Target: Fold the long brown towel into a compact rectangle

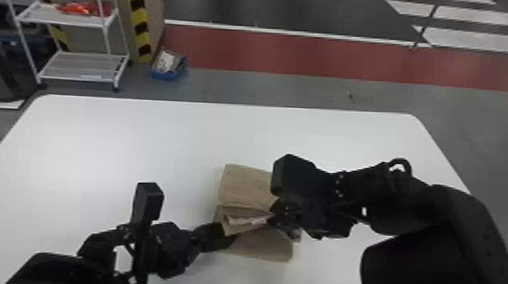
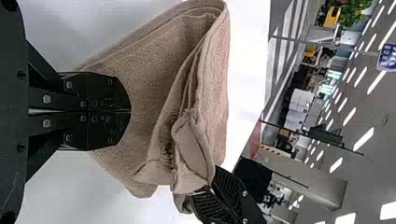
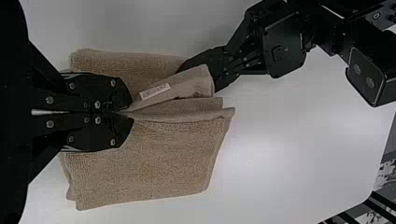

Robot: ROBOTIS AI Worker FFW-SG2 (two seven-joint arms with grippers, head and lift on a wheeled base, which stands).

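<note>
brown single towel [image 1: 247, 188], one left claw [image 1: 229, 241] closed, one right claw [image 1: 272, 220] gripping it

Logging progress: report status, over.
Right gripper shut on brown towel. Left gripper shut, at towel's left side. Towel partly folded, layers gathered; left gripper perhaps in the way.

Big hall, workshop or lab sort of place

Yellow-and-black striped posts [image 1: 139, 22], a red floor strip [image 1: 269, 50] edged in white and a white wheeled rack [image 1: 80, 66] say working space, not home. Overhead, rows of strip lights [image 2: 364, 139] and a hanging blue sign [image 2: 387, 56] suit a large indoor hall; its exact trade, I can't tell
</note>
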